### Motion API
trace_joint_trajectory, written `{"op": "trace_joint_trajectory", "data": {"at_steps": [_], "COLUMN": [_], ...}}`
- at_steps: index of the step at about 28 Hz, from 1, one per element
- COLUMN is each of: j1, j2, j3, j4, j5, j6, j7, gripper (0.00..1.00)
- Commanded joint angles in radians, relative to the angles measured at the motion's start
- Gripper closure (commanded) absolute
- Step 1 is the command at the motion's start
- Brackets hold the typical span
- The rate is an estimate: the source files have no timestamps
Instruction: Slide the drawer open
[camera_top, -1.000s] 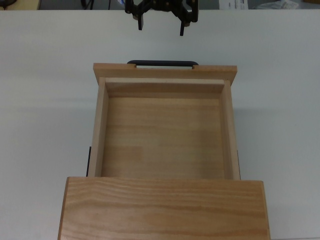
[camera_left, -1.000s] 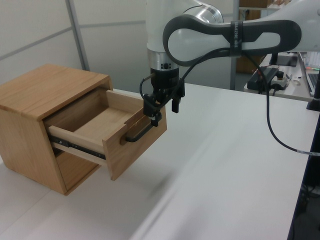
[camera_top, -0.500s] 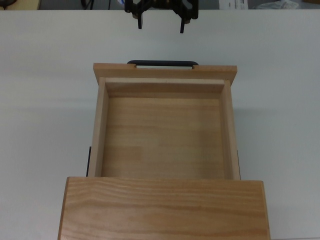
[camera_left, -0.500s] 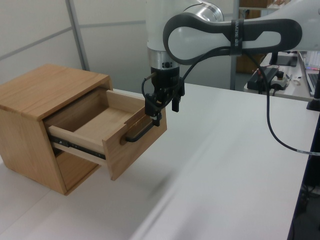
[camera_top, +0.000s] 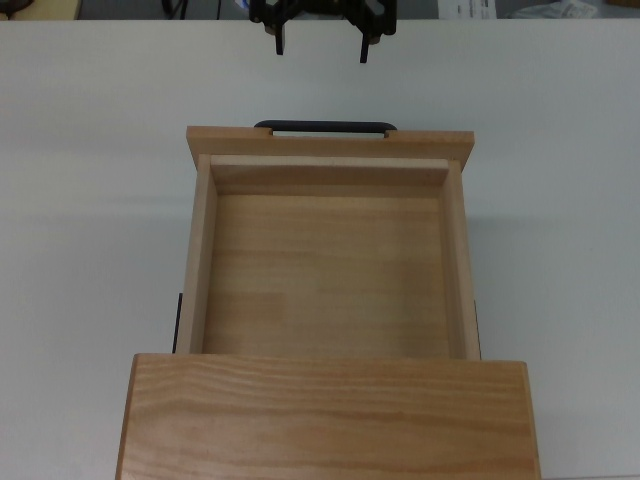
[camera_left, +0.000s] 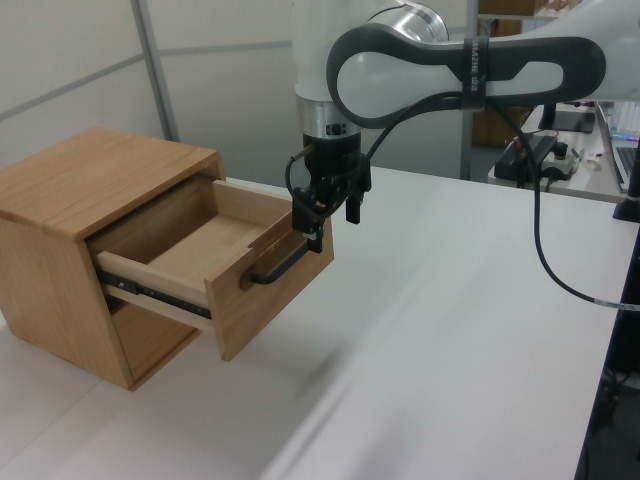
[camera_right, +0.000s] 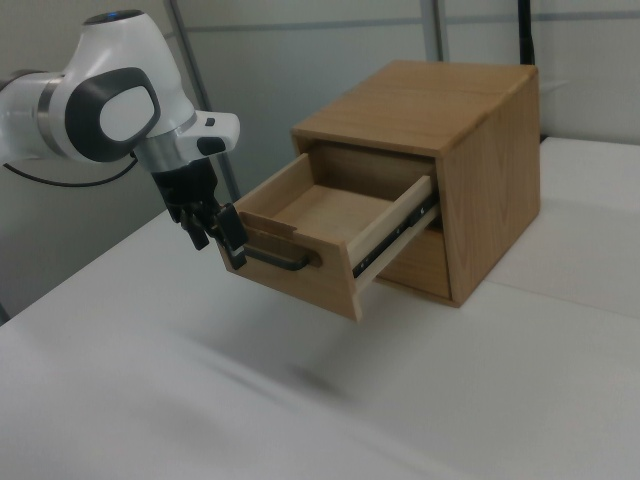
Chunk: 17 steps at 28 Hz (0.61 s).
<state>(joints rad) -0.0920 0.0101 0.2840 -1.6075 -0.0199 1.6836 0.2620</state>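
Nearest the top view's camera, the wooden cabinet (camera_top: 330, 415) sits on the white worktop (camera_top: 90, 250), its grained top filling the bottom of that view. Out of it juts the drawer (camera_top: 330, 260), pulled well clear on its side rails (camera_left: 150, 292) so that the whole bare floor of the tray lies open and empty. Beyond the tray comes the wider front panel (camera_top: 330, 142), and just past it the thin black bar handle (camera_top: 325, 127).

Farthest off, at the top view's upper edge, hangs the hand (camera_top: 322, 40) of the white arm (camera_left: 450, 70), its two black fingers (camera_top: 280, 42) spread apart and holding nothing. In the left view the hand (camera_left: 330, 215) hovers just above and outside the front panel, near the handle (camera_left: 280, 268) but apart from it; the right view shows the same, the hand (camera_right: 215, 232) standing off the panel's far end.

Over the last second the drawer has not shifted, while the hand has drawn slightly away from the handle, moving level toward the top view's edge. That suggests the pull is over: the drawer looks as open as the task needs, and what remains appears to be only the arm's retreat.
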Motion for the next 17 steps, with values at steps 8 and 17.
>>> {"op": "trace_joint_trajectory", "data": {"at_steps": [8, 17], "j1": [-0.003, 0.0], "j2": [-0.006, -0.012], "j3": [0.001, 0.006], "j4": [0.017, 0.017], "j5": [0.003, 0.009], "j6": [-0.068, -0.105], "j7": [-0.041, -0.06], "gripper": [0.0, 0.0]}}
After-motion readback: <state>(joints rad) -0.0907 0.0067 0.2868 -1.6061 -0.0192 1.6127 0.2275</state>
